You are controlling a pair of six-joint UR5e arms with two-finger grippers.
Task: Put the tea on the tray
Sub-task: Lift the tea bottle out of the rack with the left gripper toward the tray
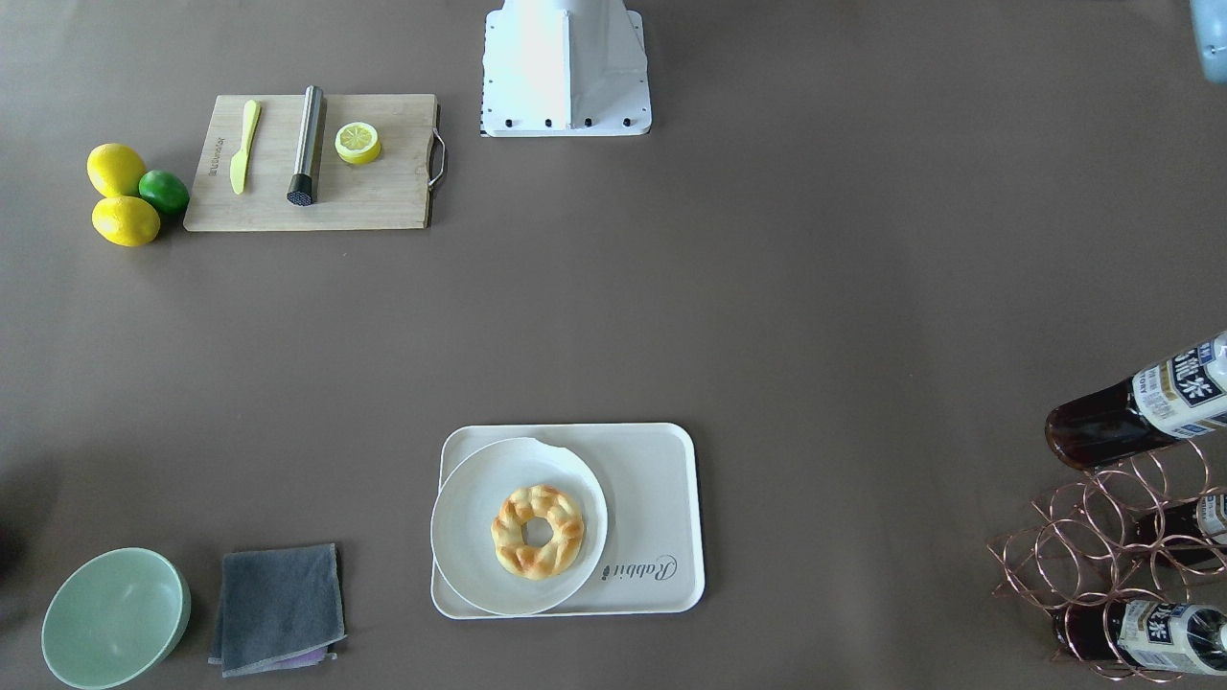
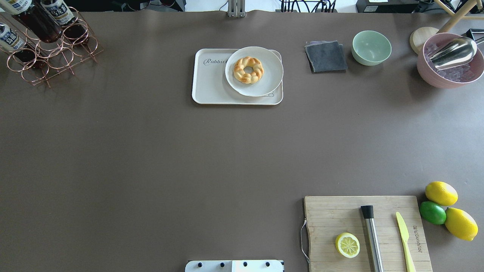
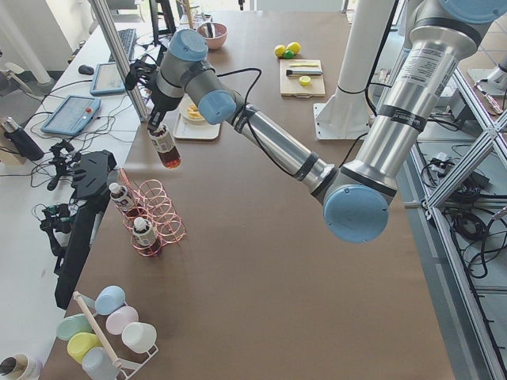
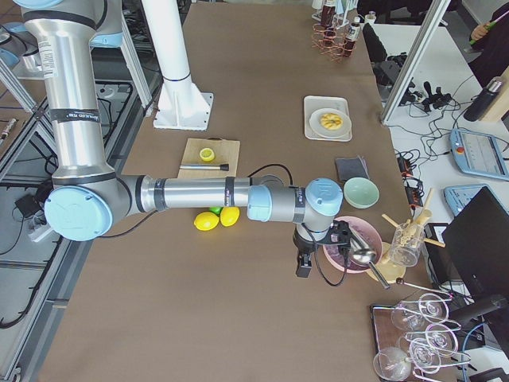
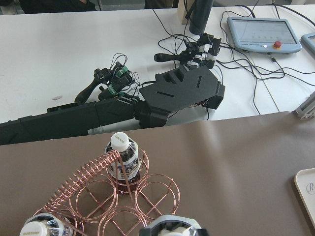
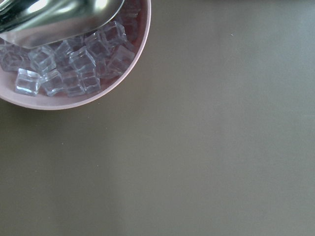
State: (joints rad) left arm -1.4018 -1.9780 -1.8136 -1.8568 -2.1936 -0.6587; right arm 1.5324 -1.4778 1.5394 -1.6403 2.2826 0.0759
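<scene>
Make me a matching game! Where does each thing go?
Things:
1. donut
2. lemon slice
3. ice cubes
4. cloth

Places:
a. in the pink bowl
b. beside the green bowl
c. on the plate
d. on the board

Pairs: 1-c, 2-d, 3-a, 4-b.
</scene>
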